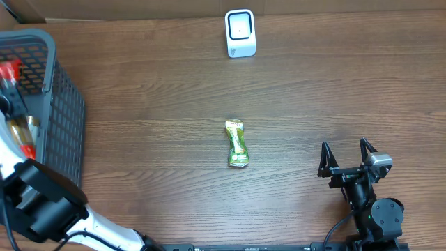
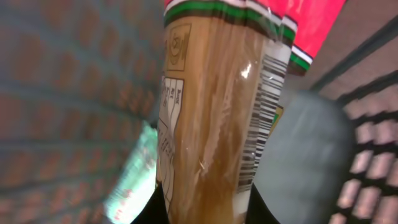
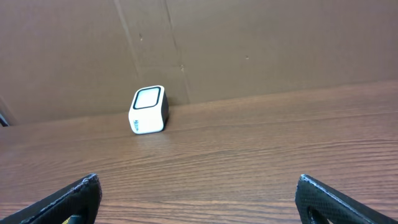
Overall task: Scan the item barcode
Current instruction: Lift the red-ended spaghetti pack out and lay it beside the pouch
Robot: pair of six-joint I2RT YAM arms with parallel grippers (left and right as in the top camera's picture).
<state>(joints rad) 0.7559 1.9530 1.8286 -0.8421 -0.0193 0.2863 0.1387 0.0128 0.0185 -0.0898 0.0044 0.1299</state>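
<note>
Two arms sit at a brown wood-grain table (image 1: 313, 90), one at each near corner. The left arm reaches into a grey plastic mesh basket (image 1: 66, 118) at the table's left edge. Its wrist camera is filled by a tall brown plastic packet (image 2: 211, 112) with a red top edged in green and white stripes. A black-and-white barcode (image 2: 264, 118) runs down the packet's right side, facing partly towards the lens. The left gripper (image 2: 202, 214) is clamped around the packet's middle, with a dark finger showing on either side of it at the bottom of the view. The packet is inside the basket, and mesh walls show on both sides of it. A blurred pale green packet (image 2: 134, 174) lies behind it to the left.

The right gripper (image 1: 345, 150) is at the near right of the table with its jaws wide apart and nothing between them. It points towards a small white box-shaped scanner with a dark-rimmed window (image 1: 240, 33), which stands at the far edge against a brown cardboard wall (image 3: 249, 43). A crumpled green and yellow wrapper (image 1: 237, 143) lies flat mid-table, well apart from both the basket and the scanner.
</note>
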